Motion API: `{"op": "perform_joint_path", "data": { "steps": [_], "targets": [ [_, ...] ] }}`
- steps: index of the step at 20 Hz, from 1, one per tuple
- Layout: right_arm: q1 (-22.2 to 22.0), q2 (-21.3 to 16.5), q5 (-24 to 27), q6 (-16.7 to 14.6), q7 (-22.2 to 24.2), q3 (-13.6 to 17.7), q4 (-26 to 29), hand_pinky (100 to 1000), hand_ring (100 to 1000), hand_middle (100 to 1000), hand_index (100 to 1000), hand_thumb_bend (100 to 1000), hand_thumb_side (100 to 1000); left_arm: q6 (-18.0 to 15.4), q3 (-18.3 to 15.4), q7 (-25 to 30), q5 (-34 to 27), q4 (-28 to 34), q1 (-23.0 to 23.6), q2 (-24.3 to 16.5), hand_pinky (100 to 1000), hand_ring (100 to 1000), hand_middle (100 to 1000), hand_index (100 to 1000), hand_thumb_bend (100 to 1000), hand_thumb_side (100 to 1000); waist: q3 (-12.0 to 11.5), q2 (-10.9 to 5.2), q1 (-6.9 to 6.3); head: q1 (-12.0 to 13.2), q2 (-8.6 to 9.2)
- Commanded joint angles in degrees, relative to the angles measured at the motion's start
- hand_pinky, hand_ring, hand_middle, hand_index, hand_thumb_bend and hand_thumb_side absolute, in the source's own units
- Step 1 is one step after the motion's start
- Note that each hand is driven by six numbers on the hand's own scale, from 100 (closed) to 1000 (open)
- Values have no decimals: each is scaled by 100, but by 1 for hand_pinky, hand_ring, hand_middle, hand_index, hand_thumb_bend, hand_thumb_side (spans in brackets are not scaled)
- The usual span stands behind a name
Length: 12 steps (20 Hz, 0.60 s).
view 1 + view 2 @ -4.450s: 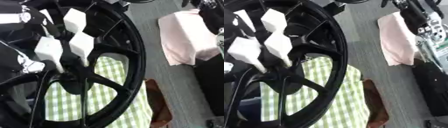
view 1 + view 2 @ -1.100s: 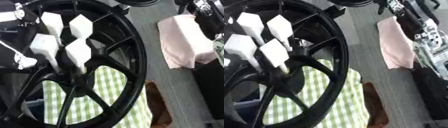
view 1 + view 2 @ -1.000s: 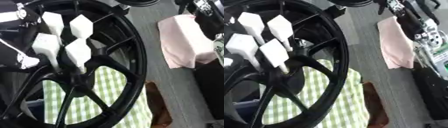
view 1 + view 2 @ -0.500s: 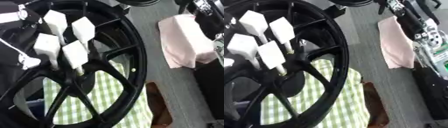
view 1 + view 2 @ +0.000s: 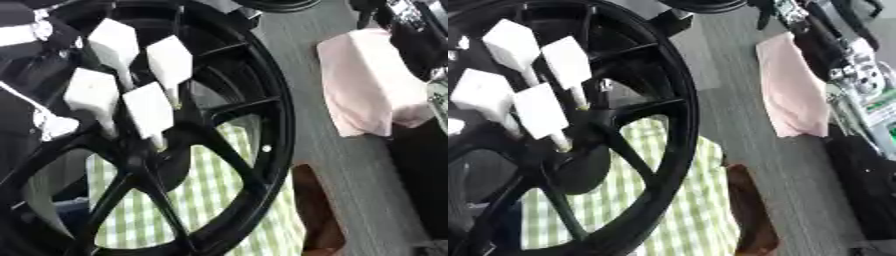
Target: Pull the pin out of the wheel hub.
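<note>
Wheel hub (image 5: 144, 162) in about the same place as earlier; four white-headed pins (image 5: 150, 109) still seated above hub. Hands in view, state unknown. Step: approach; next, grasp pin, pull outward.

The floor (image 5: 306, 65) is grey. A green and white checked cloth (image 5: 210, 200) lies on it near the bottom, and the big black wheel (image 5: 262, 120) sits over the cloth. Just beside the cloth, on its right, lies a brown thing (image 5: 317, 210). A pink cloth (image 5: 363, 85) lies well apart, near the floor's upper right.
</note>
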State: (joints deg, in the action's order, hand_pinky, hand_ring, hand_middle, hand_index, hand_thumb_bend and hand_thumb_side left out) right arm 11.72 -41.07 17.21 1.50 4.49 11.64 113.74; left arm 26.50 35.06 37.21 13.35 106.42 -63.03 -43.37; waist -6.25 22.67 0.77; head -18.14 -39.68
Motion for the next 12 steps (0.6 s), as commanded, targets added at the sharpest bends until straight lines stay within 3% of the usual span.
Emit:
{"op": "perform_joint_path", "data": {
  "steps": [1, 12],
  "targets": [
    [20, -134, 8, -19, -10, 82, 86, 947, 941, 386, 633, 100, 719, 13, -218, 52, -106, 203, -111, -189, 608, 202, 123, 315, 237, 100, -2, -186, 6, 12, 17],
    [9, -133, 19, -43, -26, 87, 86, 947, 941, 387, 634, 100, 716, 4, -330, 94, -261, 381, -135, -267, 594, 173, 100, 272, 248, 100, -12, -209, 21, 35, 32]
  ]
}}
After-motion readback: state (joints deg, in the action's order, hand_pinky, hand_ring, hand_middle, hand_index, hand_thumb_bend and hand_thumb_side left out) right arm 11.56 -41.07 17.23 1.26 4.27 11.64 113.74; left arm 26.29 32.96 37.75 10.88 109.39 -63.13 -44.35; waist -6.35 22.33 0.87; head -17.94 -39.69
